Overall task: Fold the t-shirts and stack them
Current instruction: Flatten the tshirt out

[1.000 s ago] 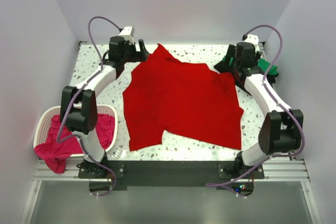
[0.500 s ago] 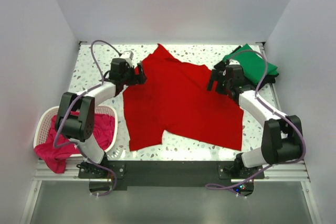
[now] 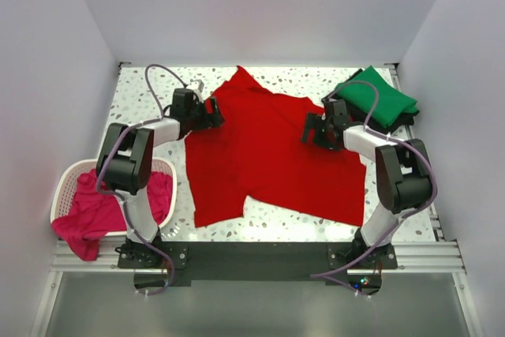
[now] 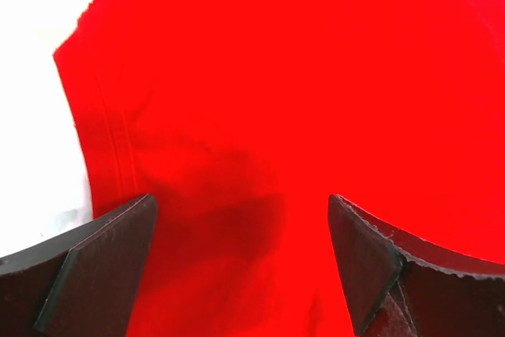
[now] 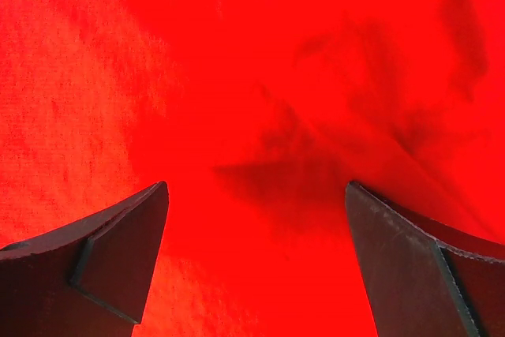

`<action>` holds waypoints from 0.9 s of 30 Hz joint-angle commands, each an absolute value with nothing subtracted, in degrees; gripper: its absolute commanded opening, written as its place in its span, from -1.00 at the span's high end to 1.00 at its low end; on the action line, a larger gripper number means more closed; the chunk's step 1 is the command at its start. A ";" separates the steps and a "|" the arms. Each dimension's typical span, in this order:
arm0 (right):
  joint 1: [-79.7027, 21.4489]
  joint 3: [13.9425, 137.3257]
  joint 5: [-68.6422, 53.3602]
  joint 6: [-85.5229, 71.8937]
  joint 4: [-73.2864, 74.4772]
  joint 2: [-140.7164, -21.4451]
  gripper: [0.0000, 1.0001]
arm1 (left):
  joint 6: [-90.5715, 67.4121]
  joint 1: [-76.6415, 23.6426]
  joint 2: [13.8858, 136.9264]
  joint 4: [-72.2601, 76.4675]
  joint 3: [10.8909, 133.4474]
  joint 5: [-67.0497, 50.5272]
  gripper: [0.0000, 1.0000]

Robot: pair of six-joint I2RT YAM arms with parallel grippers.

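Tools (image 3: 214, 112) (image 3: 309, 129) spread (maybe touching) over t-shirt (image 3: 268, 159)

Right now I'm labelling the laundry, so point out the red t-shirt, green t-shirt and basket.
red t-shirt (image 3: 268, 155), top external view, middle of its spread body
green t-shirt (image 3: 390, 102), top external view, folded top face
basket (image 3: 60, 192), top external view, white left rim

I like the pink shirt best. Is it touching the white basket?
Touching. The top view shows the pink shirt lying inside the basket, with part of it draped over the near rim.
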State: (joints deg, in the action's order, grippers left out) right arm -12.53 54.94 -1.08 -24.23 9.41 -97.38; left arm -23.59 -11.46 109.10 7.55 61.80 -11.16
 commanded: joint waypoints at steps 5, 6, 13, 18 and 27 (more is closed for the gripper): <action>-12.57 63.10 -0.71 -25.49 11.25 -103.97 -0.93 | -25.66 -9.84 114.60 9.14 68.54 -13.89 -0.89; -12.57 64.58 -0.36 -25.49 11.69 -104.84 -0.93 | -25.66 -9.67 115.22 8.88 69.34 -13.89 -0.89; -11.08 70.31 -0.18 -25.58 13.80 -111.08 -0.93 | -26.01 -9.32 122.68 6.59 78.64 -14.76 -0.89; -10.46 75.66 -0.18 -25.49 15.29 -115.04 -0.93 | -25.84 -9.23 127.08 3.88 85.77 -14.59 -0.89; -10.37 83.31 -1.57 -24.35 17.84 -117.87 -0.93 | -23.73 -9.23 130.52 0.09 96.24 -11.26 -0.89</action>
